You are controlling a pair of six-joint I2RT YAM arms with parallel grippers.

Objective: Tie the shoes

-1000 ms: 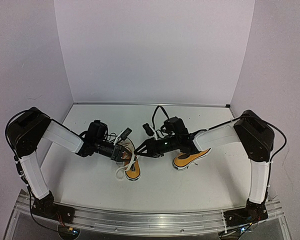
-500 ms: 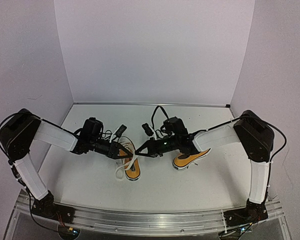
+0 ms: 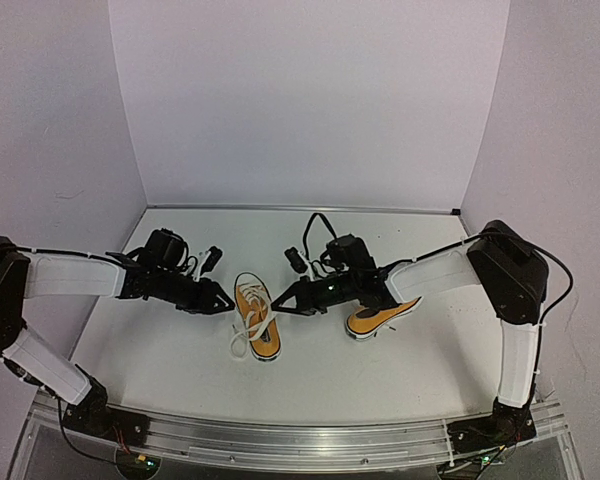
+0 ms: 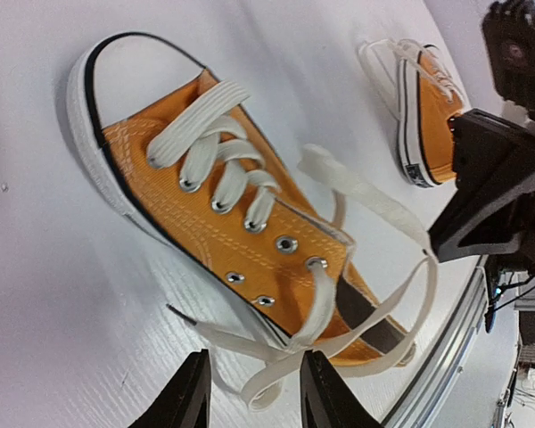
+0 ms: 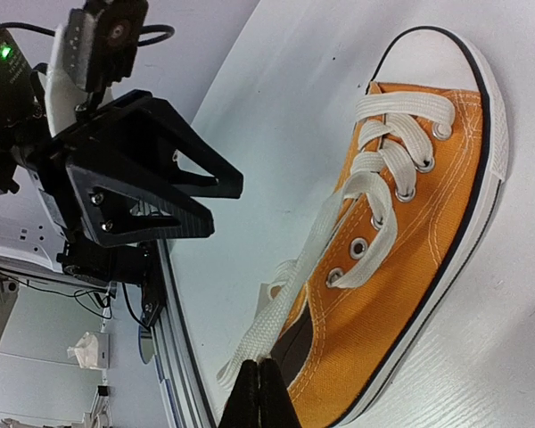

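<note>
Orange shoe [image 3: 257,320] lies mid-bench [image 3: 180,370], long axis near-to-far, toe toward the far edge. Right fingers [image 5: 251,401] clenched on its white lace [image 5: 292,285] at the heel — left fingers [image 4: 185,397] parted, empty, just left of the heel, nearer the loose loop [image 4: 266,382].

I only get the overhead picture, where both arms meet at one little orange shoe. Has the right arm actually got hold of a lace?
Observer: Yes. Its wrist camera shows the right gripper shut on a white lace that runs up to the lacing of the shoe.
Operator: And the left one?
Observer: The left gripper is open. Loose lace lies by its fingers, but nothing is pinched.
Operator: Is there a bow yet?
Observer: No. Up close, several eyelets near the ankle sit empty, and I see no bow.
</note>
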